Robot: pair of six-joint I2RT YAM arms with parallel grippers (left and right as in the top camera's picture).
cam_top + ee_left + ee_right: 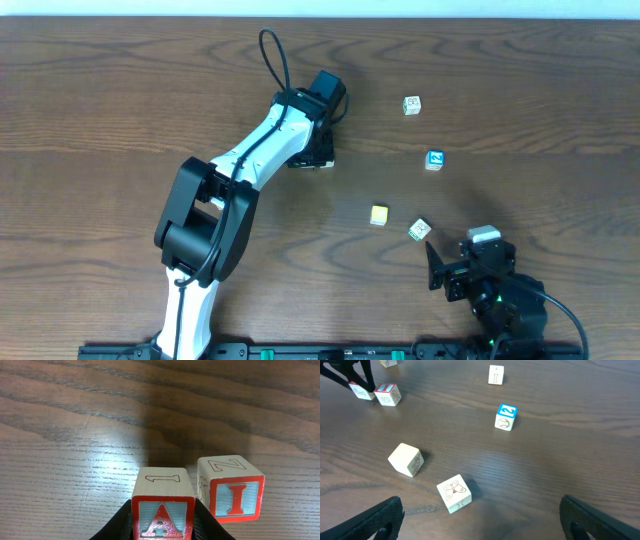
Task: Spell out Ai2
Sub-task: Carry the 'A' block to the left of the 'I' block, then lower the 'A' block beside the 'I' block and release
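- Left gripper [163, 529] is clamping the A cube [162, 510] between partly closed fingers, mid-counter [100, 120].
- I cube [232, 492] is standing just beside the A cube.
- 2 cube [434, 159] is sitting well apart, toward the right edge.
- Right gripper [482, 520] is hanging wide open near the front edge, holding nothing.

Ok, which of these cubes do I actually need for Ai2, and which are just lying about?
For the job: A cube, held by the left end effector; I cube beside it; blue 2 cube.
Lying about: yellow cube; butterfly cube; pale cube farthest back.
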